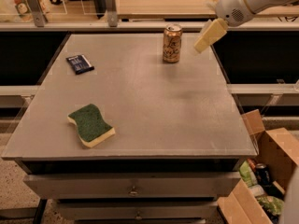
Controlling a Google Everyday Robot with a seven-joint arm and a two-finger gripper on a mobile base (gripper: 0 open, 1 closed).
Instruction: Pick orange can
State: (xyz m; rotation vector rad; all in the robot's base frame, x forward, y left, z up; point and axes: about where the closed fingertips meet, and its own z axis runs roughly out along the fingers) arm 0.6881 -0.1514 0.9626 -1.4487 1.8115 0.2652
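Your small orange-gold drink can with a silver rim (172,43) stands upright at 12 o'clock on the grey metal desk (154,106), near its far edge. The pale yellow gripper (210,35) hangs at 3 o'clock from the can, near it but not touching, tilted down toward it. You cannot tell how wide the gripper is set. A green-and-yellow sponge (90,124) lies at 8 o'clock, a dark blue flat packet (80,63) at 10 o'clock. An open cardboard box (275,153) sits off the desk at 4 o'clock.
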